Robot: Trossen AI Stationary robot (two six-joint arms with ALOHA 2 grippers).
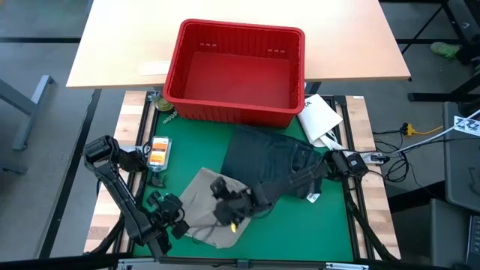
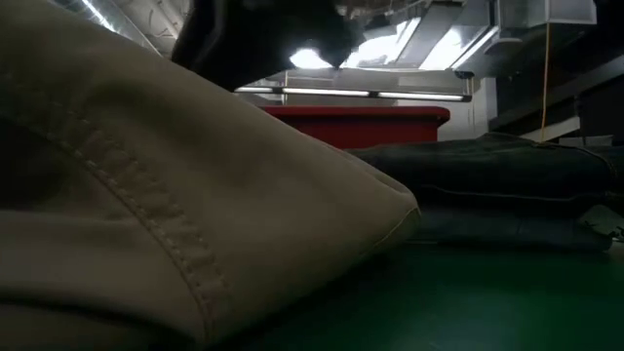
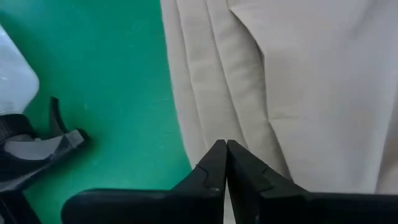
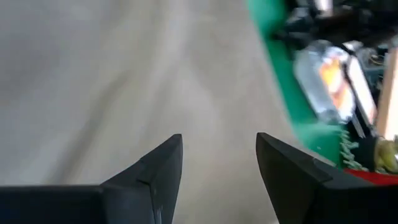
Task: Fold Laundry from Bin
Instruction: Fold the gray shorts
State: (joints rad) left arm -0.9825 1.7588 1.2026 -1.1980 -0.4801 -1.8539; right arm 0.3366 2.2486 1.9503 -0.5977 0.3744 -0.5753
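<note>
Bin [image 1: 234, 71]: emptied | khaki trousers [image 1: 202, 214], lower centre: unfolded | left hand [image 3: 225, 155] shut above khaki, empty | right hand [image 4: 217, 168] agape, empty | dark garment [image 1: 270, 161]: pending

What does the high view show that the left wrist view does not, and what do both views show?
Only the high view shows the red bin, empty inside, the dark jeans, the white packet and the open right gripper above the khaki. Only the left wrist view shows the left gripper shut at the khaki's folded edge. Both show the tan khaki trousers on the green mat.
</note>
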